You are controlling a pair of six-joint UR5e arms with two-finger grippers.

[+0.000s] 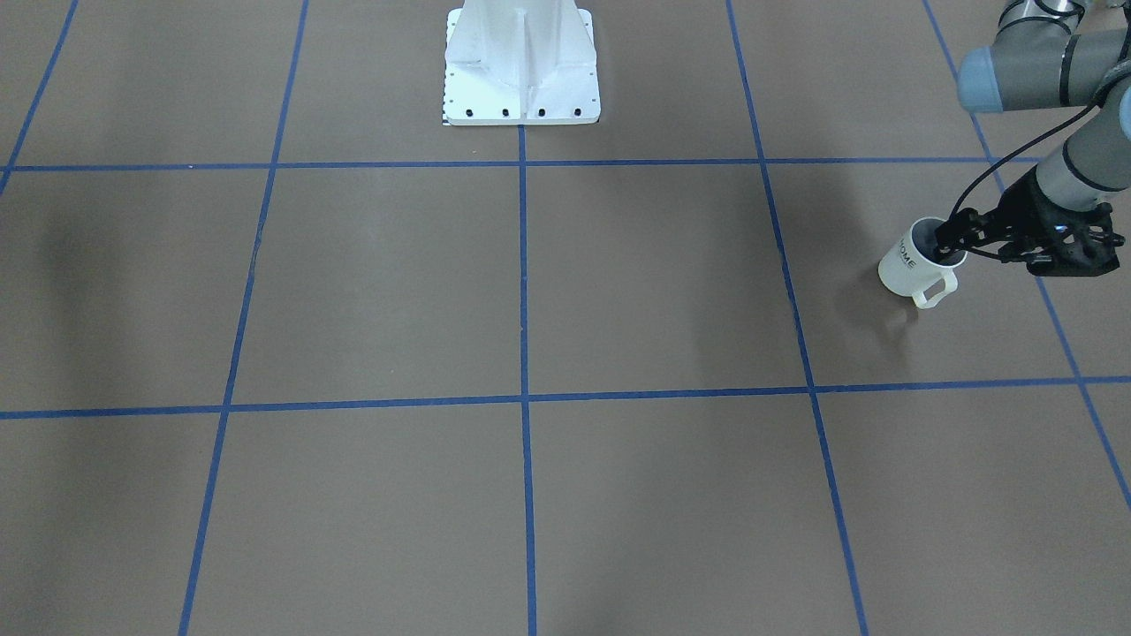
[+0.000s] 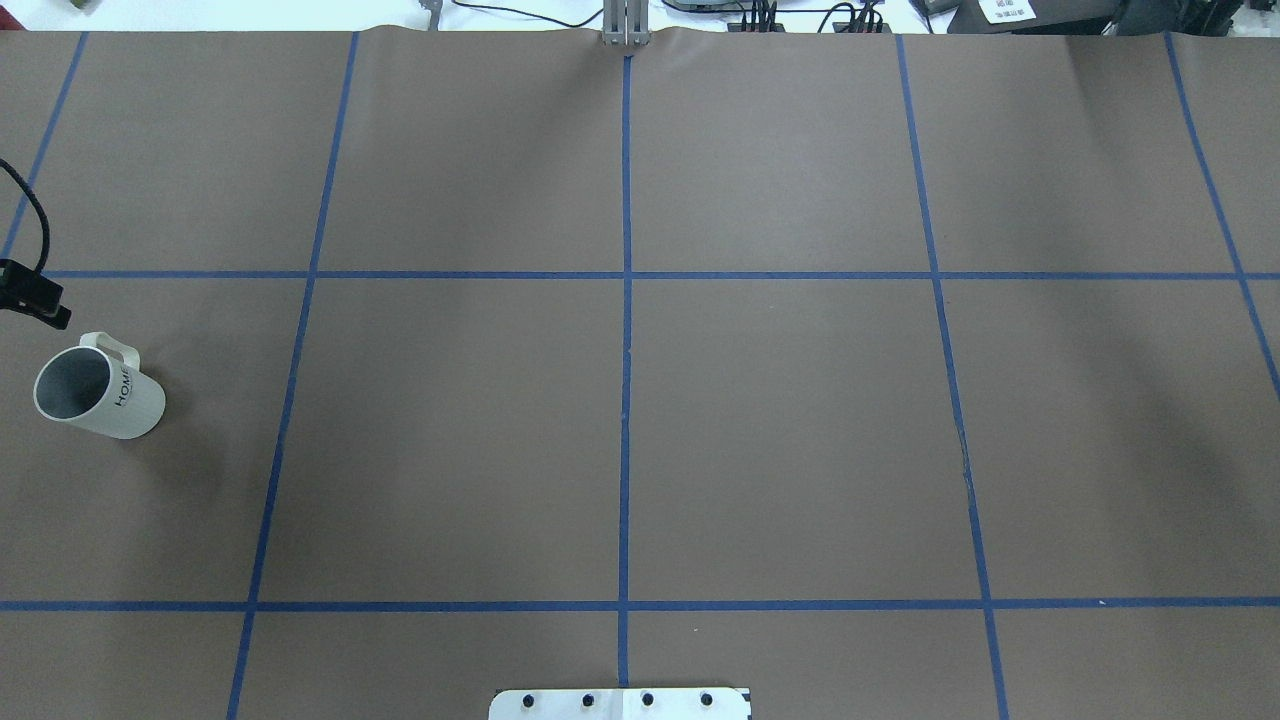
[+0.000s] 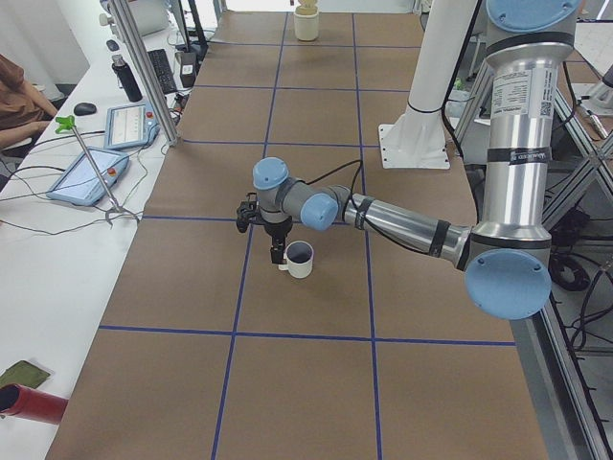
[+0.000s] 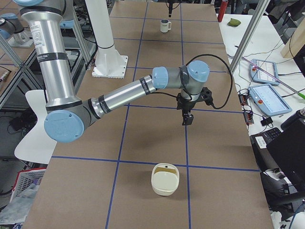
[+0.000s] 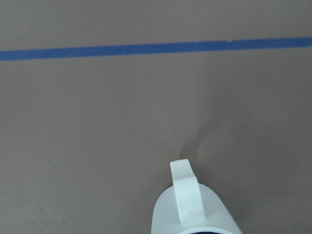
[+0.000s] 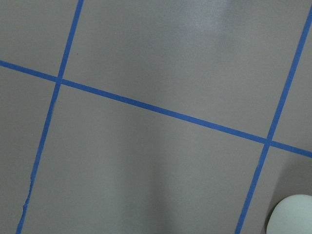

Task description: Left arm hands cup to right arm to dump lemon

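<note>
While the left gripper (image 1: pixel 952 243) hangs right at the cup's (image 1: pixel 906 265) rim, both fingers are open and still outside the mouth. That cup stands upright on the table (image 1: pixel 530 291) at its far left end, handle (image 1: pixel 935 291) turned away from the arm — a rim pinch suits a hand-over, leaving the body free. Over on the other side, the right gripper (image 4: pixel 187 119) hovers above the tape grid, well apart; it is empty, but whether open or closed I cannot tell. No lemon visible.
</note>
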